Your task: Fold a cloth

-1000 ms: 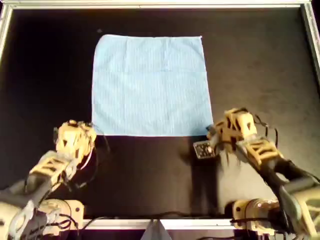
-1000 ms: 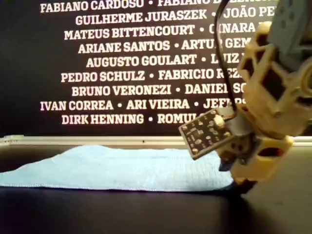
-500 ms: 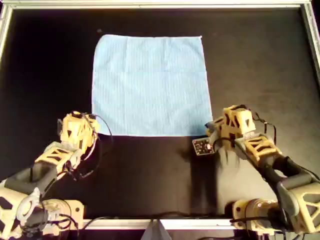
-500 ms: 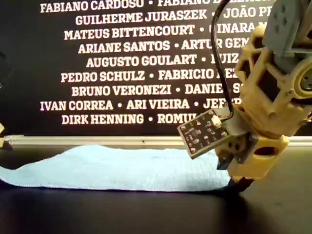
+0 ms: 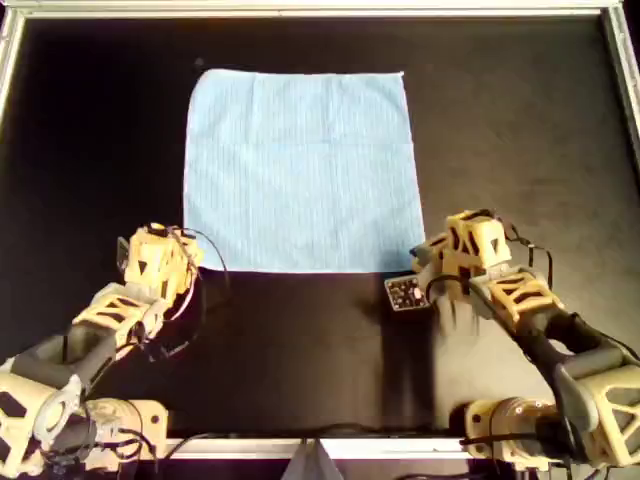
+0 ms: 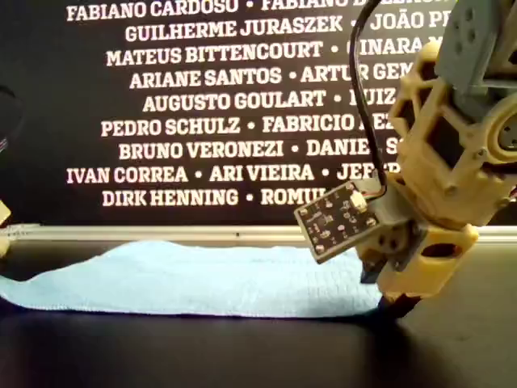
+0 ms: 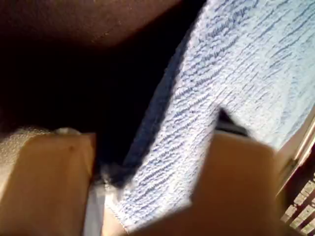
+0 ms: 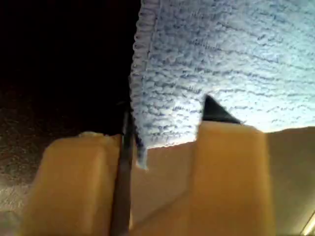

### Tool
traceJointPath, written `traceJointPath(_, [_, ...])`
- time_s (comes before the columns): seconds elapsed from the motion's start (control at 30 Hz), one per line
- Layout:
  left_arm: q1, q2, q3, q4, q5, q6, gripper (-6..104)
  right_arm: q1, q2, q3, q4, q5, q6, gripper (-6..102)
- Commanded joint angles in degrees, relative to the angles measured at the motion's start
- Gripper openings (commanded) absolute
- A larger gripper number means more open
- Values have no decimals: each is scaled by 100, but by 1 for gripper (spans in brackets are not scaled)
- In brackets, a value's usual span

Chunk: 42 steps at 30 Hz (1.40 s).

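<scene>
The sky-blue cloth [image 5: 300, 170] lies flat on the black table, and it also shows in the exterior view [image 6: 202, 279]. In the overhead view one arm's gripper [image 5: 180, 260] is at the cloth's near left corner and the other arm's gripper [image 5: 428, 266] is at its near right corner. The wrist views do not show which arm is which. My first gripper [image 7: 147, 142] is open, with a corner of the cloth [image 7: 236, 73] between its jaws. My second gripper [image 8: 157, 135] is open, with a corner of the cloth [image 8: 236, 59] between its jaws.
A metal rail [image 5: 320, 10] frames the black table top. A dark wall printed with white names [image 6: 202, 105] stands behind the table. The yellow gripper [image 6: 400, 303] at the exterior view's right touches down at the cloth's corner.
The arm at the overhead view's left has moved up to the cloth's near left corner. The other arm has shifted slightly closer to the near right corner and lowered.
</scene>
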Motion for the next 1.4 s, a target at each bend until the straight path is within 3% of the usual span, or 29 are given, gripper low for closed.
traceJointPath(0.0, [-193, 97, -123, 44, 70, -70, 31, -26, 141, -290, 88, -53, 9, 24])
traceJointPath(0.1, [-202, 369, -264, 44, 70, -88, 14, -44, 70, -422, 88, -53, 9, 1])
traceJointPath(0.17, [-202, 527, -290, 53, 70, -88, 5, -70, 53, -457, 88, -53, 9, -5])
traceJointPath(0.27, [-202, 677, -220, 53, 70, -88, -2, -62, 53, -457, 88, -53, 9, 1])
traceJointPath(0.53, [-229, 703, -167, 149, 79, 0, -1, -70, 132, -290, 97, -53, 9, 2])
traceJointPath(0.87, [-817, 765, 510, 167, 62, 18, -1, -18, 1143, 571, 132, -62, 0, 2])
traceJointPath(1.37, [-826, 3955, 2101, 167, -35, 18, -1, -18, 3639, 2127, 185, -53, -88, 2])
